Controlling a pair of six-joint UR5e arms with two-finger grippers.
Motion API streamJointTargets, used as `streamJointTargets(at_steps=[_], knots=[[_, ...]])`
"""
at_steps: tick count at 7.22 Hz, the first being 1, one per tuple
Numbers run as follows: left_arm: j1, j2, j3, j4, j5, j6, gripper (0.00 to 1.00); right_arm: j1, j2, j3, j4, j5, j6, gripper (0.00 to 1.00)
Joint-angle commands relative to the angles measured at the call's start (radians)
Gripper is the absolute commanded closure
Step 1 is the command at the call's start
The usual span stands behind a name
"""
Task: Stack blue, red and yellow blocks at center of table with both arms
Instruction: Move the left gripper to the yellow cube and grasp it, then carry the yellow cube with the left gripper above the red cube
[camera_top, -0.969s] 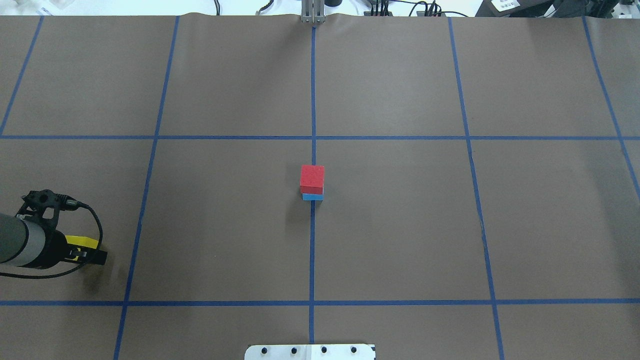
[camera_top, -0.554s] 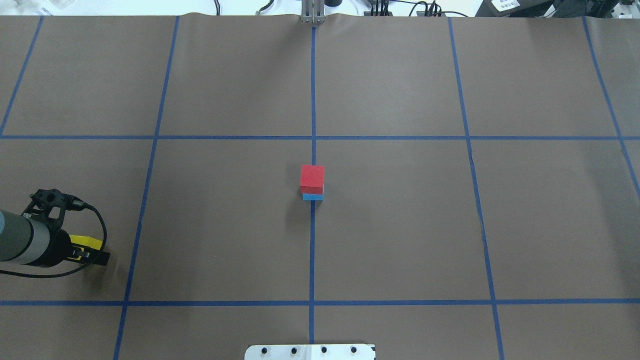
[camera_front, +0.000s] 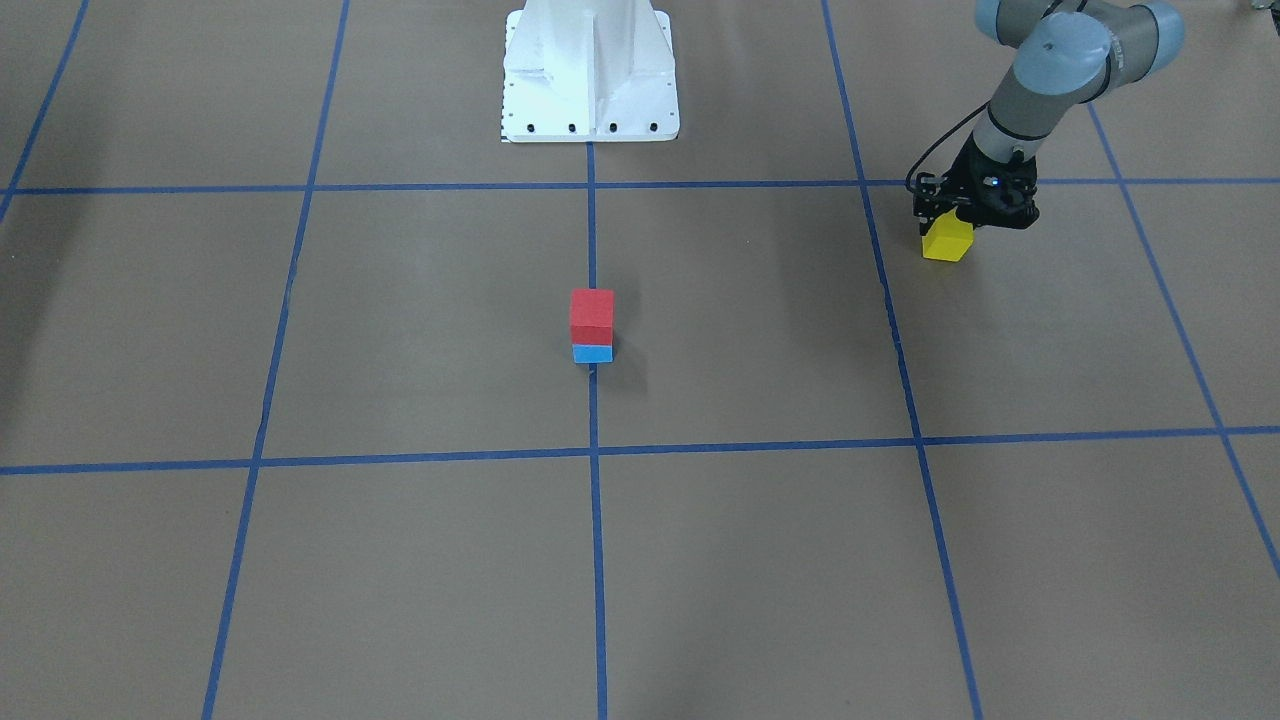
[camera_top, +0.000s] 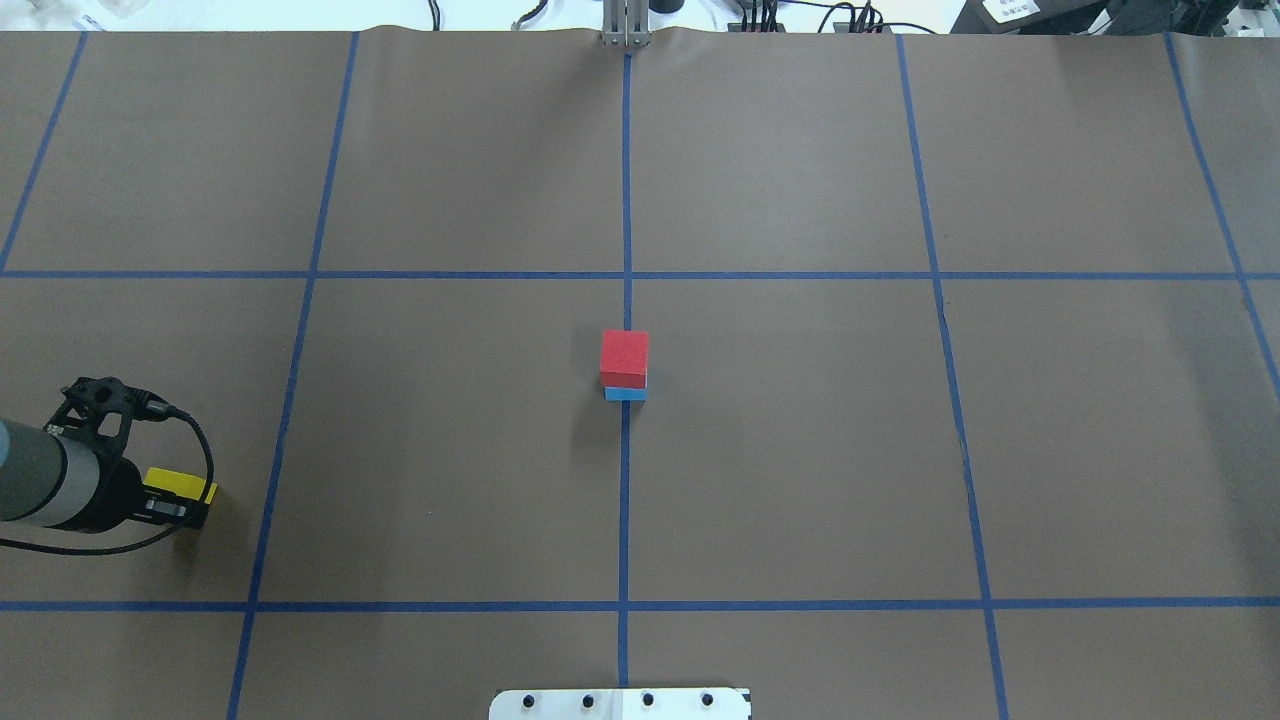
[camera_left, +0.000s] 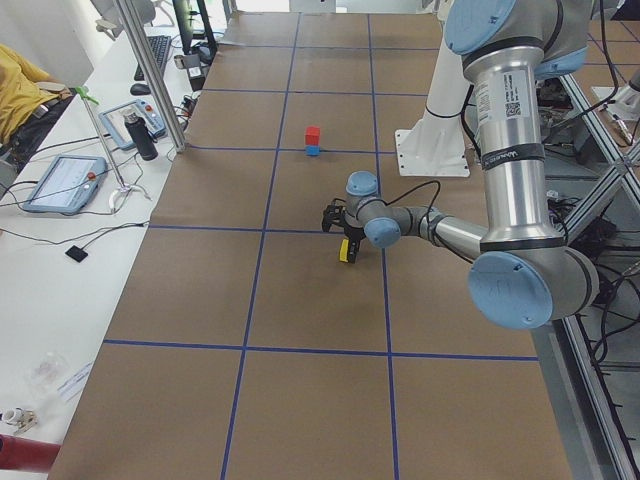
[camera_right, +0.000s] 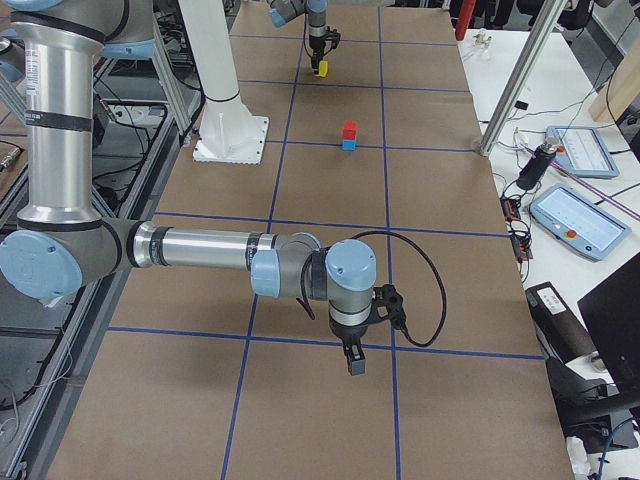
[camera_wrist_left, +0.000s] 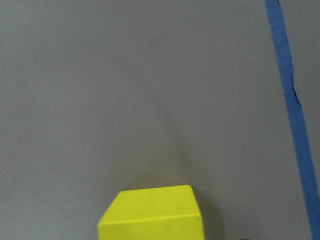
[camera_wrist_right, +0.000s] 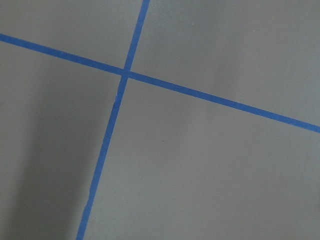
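Note:
A red block (camera_top: 625, 358) sits on a blue block (camera_top: 625, 394) at the table's centre, on the middle tape line; the stack also shows in the front view (camera_front: 591, 315). My left gripper (camera_top: 185, 505) is at the table's left side, closing on a yellow block (camera_top: 180, 487), far from the stack. The yellow block also shows in the front view (camera_front: 947, 243) and at the bottom of the left wrist view (camera_wrist_left: 152, 212), on the brown paper. My right gripper (camera_right: 353, 365) shows only in the exterior right view, pointing down over bare paper; I cannot tell whether it is open.
Blue tape lines (camera_top: 625, 200) divide the brown paper into squares. The white robot base (camera_front: 590, 70) stands at the robot's edge. A bench with tablets (camera_left: 65, 180) and a metal post (camera_left: 150, 70) lies beyond the far edge.
My left gripper has shifted a little to the right and begun to close on the yellow block. The red and blue stack has not moved.

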Motion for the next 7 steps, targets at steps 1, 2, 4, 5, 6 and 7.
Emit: streamJointTargets(at_steps=[1,2,4,5,6,7], knots=[[-0.03,-0.003,-0.067,0.012,-0.035,0.0,1.0,0.0,0.0,-0.002,0.0,0.0,0.0,0.0],[-0.055,-0.038,-0.075,0.027,-0.064,-0.001,1.0,0.0,-0.004,-0.002,-0.002,0.002,-0.002,0.0],[-0.072,-0.297,-0.113,0.326,-0.063,-0.014,1.0,0.0,-0.012,-0.002,0.0,0.002,-0.005,0.0],[-0.071,-0.479,-0.108,0.516,-0.062,-0.021,1.0,0.0,-0.015,0.0,0.0,0.003,-0.005,0.0],[-0.063,-0.656,-0.083,0.671,-0.062,-0.091,1.0,0.0,-0.015,0.0,0.0,0.003,-0.005,0.0],[-0.057,-0.809,-0.016,0.758,-0.062,-0.133,1.0,0.0,-0.016,-0.002,-0.002,0.003,-0.005,0.0]])
